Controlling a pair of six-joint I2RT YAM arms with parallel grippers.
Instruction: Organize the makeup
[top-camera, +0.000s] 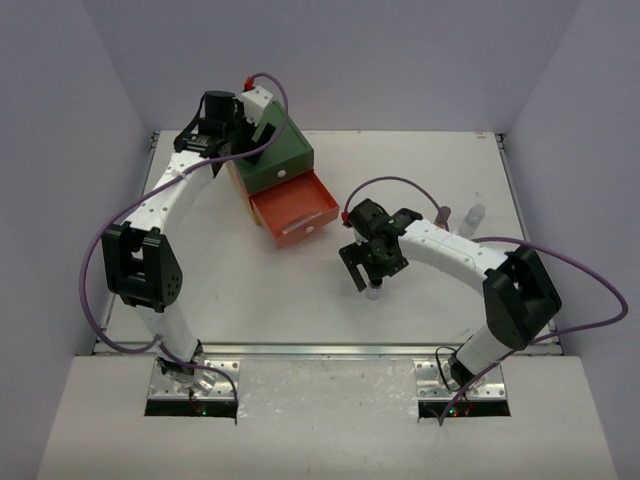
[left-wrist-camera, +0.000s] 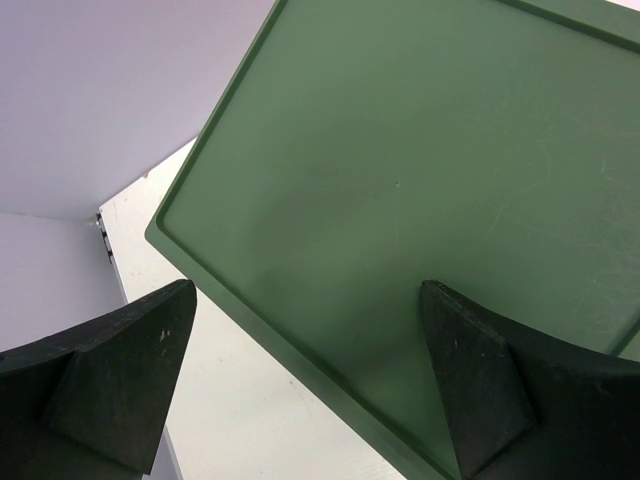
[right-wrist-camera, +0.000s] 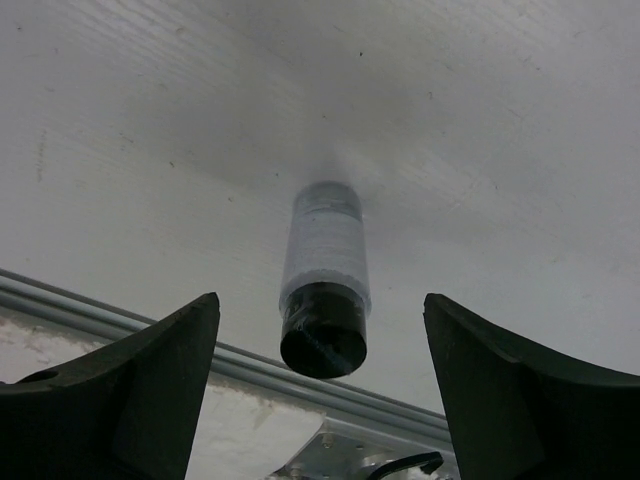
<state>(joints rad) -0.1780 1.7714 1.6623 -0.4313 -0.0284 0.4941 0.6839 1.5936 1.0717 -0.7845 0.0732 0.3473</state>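
A small clear bottle with a black cap (right-wrist-camera: 323, 285) stands upright on the white table; in the top view (top-camera: 372, 292) it shows just below my right gripper. My right gripper (top-camera: 368, 268) is open and hovers over the bottle, a finger on either side of it and neither touching (right-wrist-camera: 320, 305). Two more little bottles, one amber-brown (top-camera: 445, 215) and one clear (top-camera: 476, 215), stand at the right. My left gripper (top-camera: 266, 128) is open and empty above the green top of the drawer box (left-wrist-camera: 420, 150), over its left edge (left-wrist-camera: 305, 292). No palettes are in view.
The green-orange-yellow drawer box (top-camera: 275, 155) stands at the back left with its orange drawer (top-camera: 295, 212) pulled open toward the right arm. The table's near metal rail (right-wrist-camera: 120, 310) lies just past the bottle. Grey walls close the back and sides.
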